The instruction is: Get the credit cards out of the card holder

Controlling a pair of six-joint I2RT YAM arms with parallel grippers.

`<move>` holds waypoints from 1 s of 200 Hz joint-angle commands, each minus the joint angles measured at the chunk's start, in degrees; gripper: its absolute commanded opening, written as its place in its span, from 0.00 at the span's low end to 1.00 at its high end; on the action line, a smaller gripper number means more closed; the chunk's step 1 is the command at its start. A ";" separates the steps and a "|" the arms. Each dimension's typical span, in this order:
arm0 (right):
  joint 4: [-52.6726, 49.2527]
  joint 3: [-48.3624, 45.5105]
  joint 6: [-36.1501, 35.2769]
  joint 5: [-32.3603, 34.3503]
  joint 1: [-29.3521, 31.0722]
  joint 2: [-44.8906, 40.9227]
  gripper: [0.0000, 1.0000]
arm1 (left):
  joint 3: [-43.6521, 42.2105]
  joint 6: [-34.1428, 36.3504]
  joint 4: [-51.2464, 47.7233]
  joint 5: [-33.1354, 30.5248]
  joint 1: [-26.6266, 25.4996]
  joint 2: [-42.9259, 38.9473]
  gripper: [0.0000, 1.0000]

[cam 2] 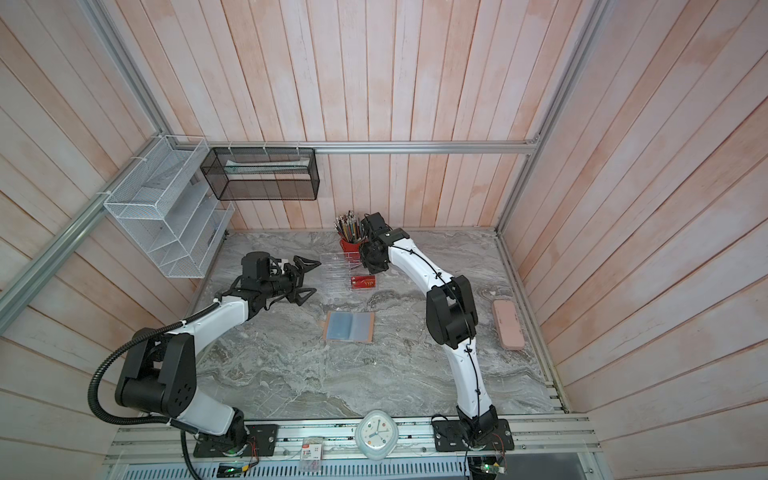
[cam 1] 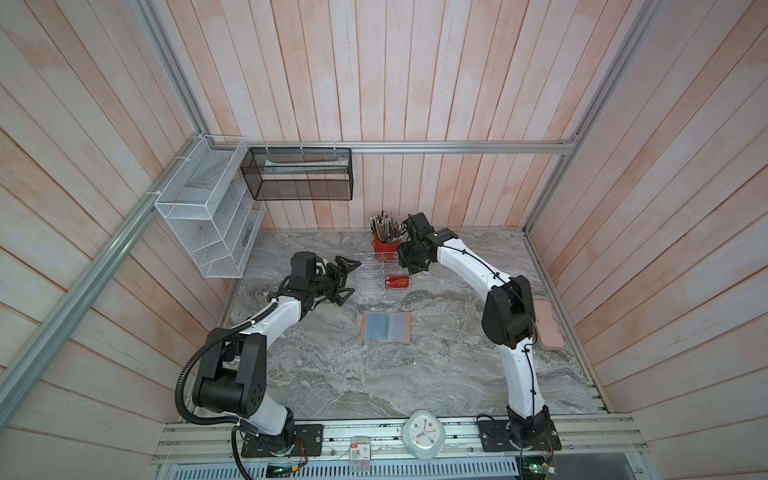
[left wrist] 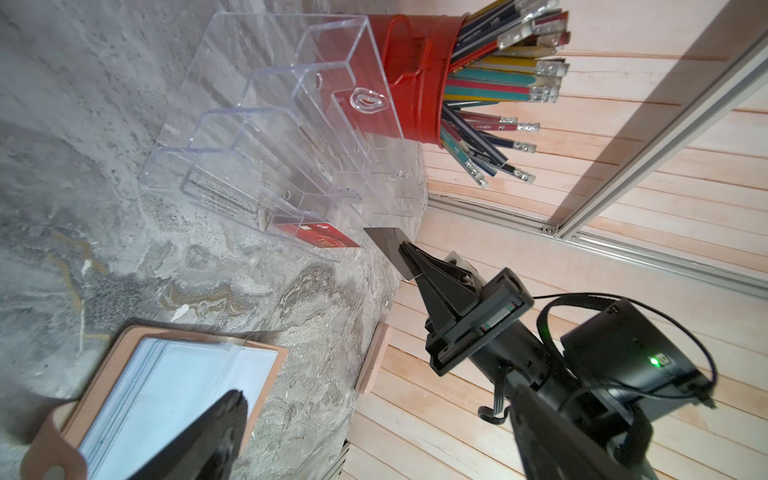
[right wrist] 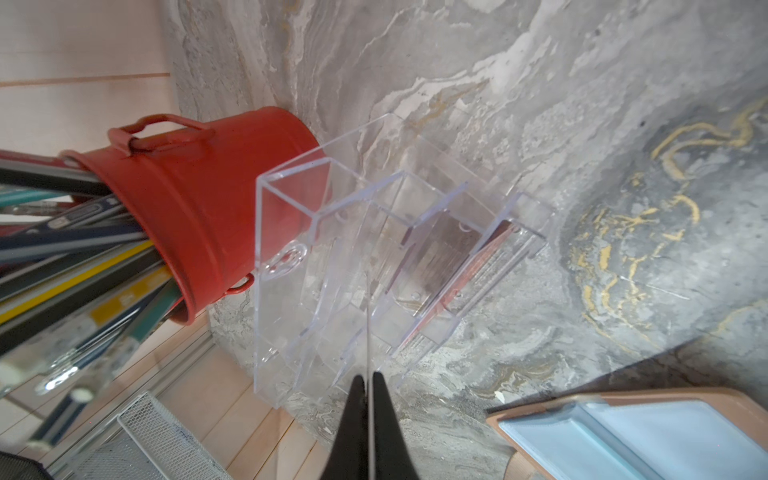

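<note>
red card (cam 1: 397, 283): gold lettering | black card (left wrist: 384, 240) | card holder (cam 1: 386, 327): tan-pink, pale blue sleeves | table (cam 1: 332, 374): grey marble veining

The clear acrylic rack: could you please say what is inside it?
In the rack, a red card lies in the lowest tier; the other tiers look empty, though reflections blur them. The right gripper holds the black card outside it.

There are one red card (cam 1: 397, 283), one black card (left wrist: 384, 240), one card holder (cam 1: 385, 326) and one clear rack (left wrist: 232, 137).
</note>
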 commanded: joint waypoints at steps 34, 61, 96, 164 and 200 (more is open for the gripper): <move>0.02 1.22 -0.22 -1.28 -0.82 2.53 0.00 | 1.50 2.78 0.00 -0.38 0.19 0.76 1.00; -0.15 2.45 0.40 -1.36 -1.16 3.30 0.00 | 1.59 2.91 0.34 -0.40 0.22 1.21 1.00; -2.53 5.83 1.80 -1.01 -1.09 4.80 0.00 | 2.12 3.34 0.18 -0.29 0.22 1.62 1.00; -5.68 10.30 6.69 0.42 -0.28 6.31 0.00 | 2.47 3.62 0.01 0.50 0.16 2.53 1.00; -8.74 12.32 9.10 1.93 0.47 7.52 0.00 | 2.31 3.37 0.43 1.20 0.23 2.37 1.00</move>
